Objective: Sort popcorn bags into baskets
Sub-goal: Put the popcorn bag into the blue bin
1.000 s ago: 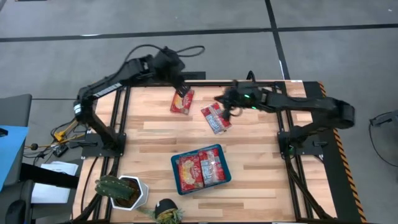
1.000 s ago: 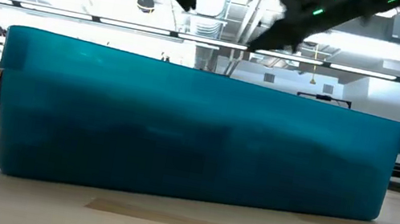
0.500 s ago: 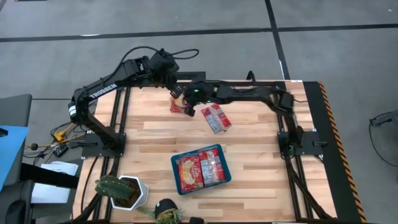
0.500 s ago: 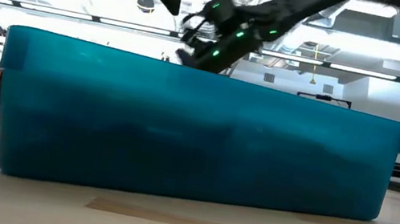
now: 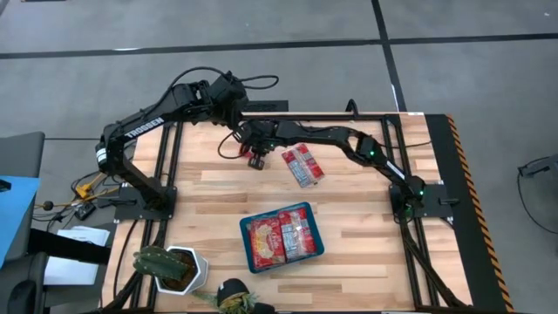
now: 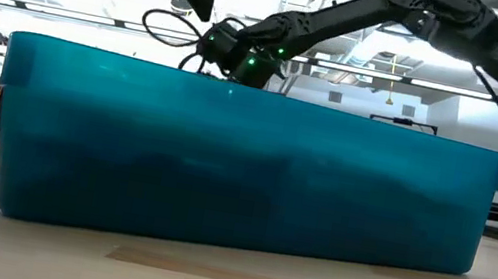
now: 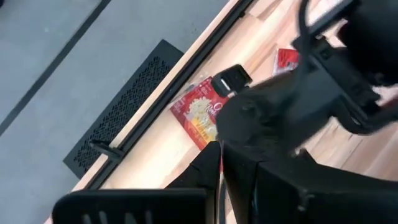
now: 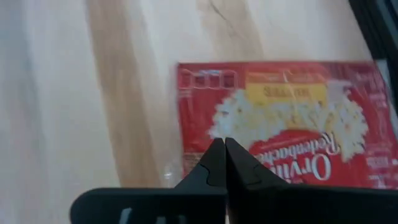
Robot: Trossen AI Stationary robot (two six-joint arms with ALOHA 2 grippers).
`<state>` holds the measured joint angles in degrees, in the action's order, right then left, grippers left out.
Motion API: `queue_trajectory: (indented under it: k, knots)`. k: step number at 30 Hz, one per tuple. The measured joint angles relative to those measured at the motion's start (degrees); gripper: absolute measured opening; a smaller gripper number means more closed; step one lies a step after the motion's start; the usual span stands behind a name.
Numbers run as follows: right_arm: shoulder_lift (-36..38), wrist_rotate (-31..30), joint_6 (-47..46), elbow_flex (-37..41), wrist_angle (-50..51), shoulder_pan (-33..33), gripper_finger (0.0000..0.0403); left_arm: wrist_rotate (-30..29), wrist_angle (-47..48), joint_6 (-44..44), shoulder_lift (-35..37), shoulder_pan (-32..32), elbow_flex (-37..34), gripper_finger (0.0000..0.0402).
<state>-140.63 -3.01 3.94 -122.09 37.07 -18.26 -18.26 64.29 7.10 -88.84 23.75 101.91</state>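
Observation:
A red popcorn bag [image 8: 280, 118] lies flat on the wood near the table's far edge; it also shows in the left wrist view [image 7: 202, 109]. In the high view my right gripper [image 5: 256, 160] covers most of it. That gripper [image 8: 224, 146] is shut, with its fingertips over the bag's edge. My left gripper [image 5: 235, 113] hovers just beyond, toward the far left, and looks shut [image 7: 219, 155]. One more bag lies on the table to the right. The teal tray [image 5: 243, 237] nearer the front holds several bags. My right gripper points its shut fingertips down at the bag's edge [image 8: 205, 134], coming from above. I cannot tell whether they touch the bag, which lies flat on the table.
A cactus in a white pot [image 5: 170, 266] and a second plant [image 5: 234, 298] stand at the near left corner. The tray's wall [image 6: 244, 169] fills the low view. Bare wood lies between the tray and the loose bags. Black frame rails run along the table's sides.
My right arm has swung from above the single bag at mid-table toward the table's left and now stands over the far-left bag. My left gripper has drawn back from that bag toward the far left edge. The bags have stayed in place.

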Motion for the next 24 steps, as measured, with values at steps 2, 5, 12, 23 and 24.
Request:
queue_trajectory:
  k: [2, 5, 12, 23, 24]
  knots:
    - [-0.43, -0.35, -0.45, -1.31, 3.51, -0.07, 0.001, 0.02, 0.39, -0.64, 0.0, 0.0, 0.0, 0.0008]
    - [-0.41, -2.12, -0.44, -1.39, 3.27, 0.13, 0.0005, -0.04, 0.77, -0.86, 0.0, 0.0, 0.0, 0.0008]
    - [-0.42, -3.39, -2.44, -1.39, 4.8, 0.26, 0.0009, -0.03, 0.76, -1.5, 0.0, 0.0, 0.02, 0.0008]
    - [-3.56, -10.43, -1.72, -1.48, 3.91, 2.51, 0.0009, 0.02, 0.81, -0.95, 0.0, 0.0, 0.04, 0.0008]
    - [-3.66, -11.33, -1.56, -1.42, 4.15, 2.66, 0.0007, 0.04, 0.82, -0.94, 0.0, 0.0, 0.04, 0.0008]
